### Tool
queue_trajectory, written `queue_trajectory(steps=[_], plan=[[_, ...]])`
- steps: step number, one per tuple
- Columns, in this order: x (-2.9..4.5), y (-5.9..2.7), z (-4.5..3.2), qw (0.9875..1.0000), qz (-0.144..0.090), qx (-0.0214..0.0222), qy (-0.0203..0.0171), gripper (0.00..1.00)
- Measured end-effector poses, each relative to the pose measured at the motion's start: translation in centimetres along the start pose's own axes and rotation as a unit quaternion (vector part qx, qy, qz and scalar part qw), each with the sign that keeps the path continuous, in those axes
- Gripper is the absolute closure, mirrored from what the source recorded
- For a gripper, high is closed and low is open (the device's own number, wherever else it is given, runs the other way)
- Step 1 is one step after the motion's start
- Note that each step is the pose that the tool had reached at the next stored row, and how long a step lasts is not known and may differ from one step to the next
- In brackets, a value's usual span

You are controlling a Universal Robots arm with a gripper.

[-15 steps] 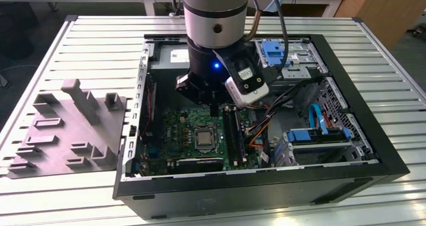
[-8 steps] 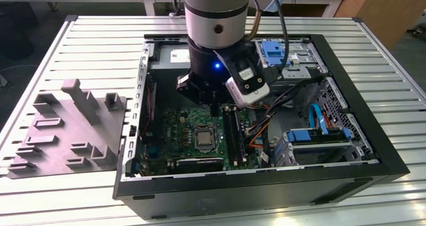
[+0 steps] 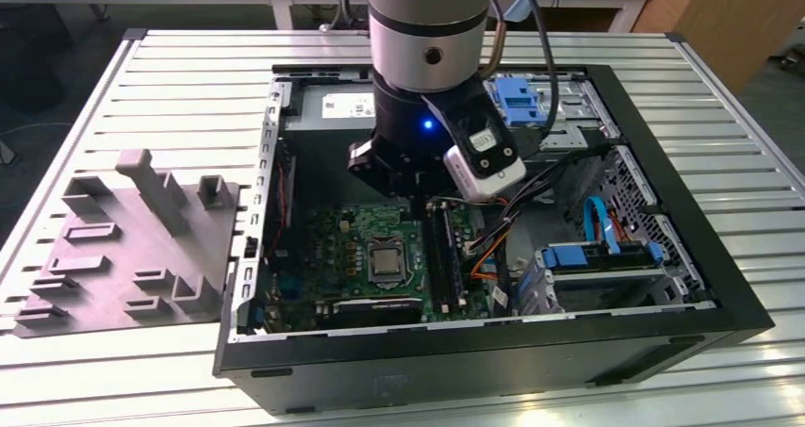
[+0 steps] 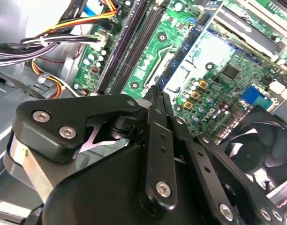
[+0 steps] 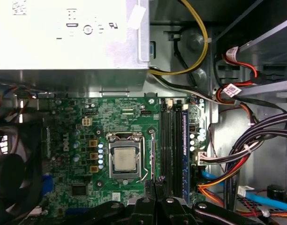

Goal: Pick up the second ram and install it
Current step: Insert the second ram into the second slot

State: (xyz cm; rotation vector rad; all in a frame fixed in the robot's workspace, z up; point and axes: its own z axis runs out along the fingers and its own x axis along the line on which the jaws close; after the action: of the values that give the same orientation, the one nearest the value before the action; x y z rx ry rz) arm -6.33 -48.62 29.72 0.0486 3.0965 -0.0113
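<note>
One dark blue-green ram stick [image 5: 184,150] appears seated on the green motherboard [image 5: 78,136]; the pincer [image 5: 155,182] hangs closed on a second stick above.

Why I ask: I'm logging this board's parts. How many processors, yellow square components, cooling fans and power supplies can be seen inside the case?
Processor: 1
Yellow square components: 3
Cooling fan: 1
Power supply: 1
Total: 6
</note>
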Motion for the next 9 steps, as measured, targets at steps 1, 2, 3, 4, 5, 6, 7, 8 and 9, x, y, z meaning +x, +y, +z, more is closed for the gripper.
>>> queue_trajectory(steps=[1,2,3,4,5,6,7,8,9], plan=[[-0.13,0.03,0.02,1.0,0.0,0.0,0.0,0.88],[-0.25,0.05,0.06,1.0,0.0,-0.0001,0.0,0.88],[-0.35,0.07,0.1,1.0,0.0,-0.0002,-0.0001,0.88],[-0.42,0.08,0.14,1.0,0.0,-0.0002,0.0,0.88],[-0.46,0.1,0.19,1.0,0.0,-0.0001,0.0,0.88],[-0.5,0.11,0.24,1.0,-0.001,-0.0001,0.0,0.88],[-0.53,0.12,0.3,1.0,-0.002,-0.0001,0.0,0.88],[-0.56,0.13,0.36,1.0,-0.003,-0.0002,0.0,0.88],[-0.58,0.14,0.4,1.0,-0.004,-0.0002,0.0,0.88]])
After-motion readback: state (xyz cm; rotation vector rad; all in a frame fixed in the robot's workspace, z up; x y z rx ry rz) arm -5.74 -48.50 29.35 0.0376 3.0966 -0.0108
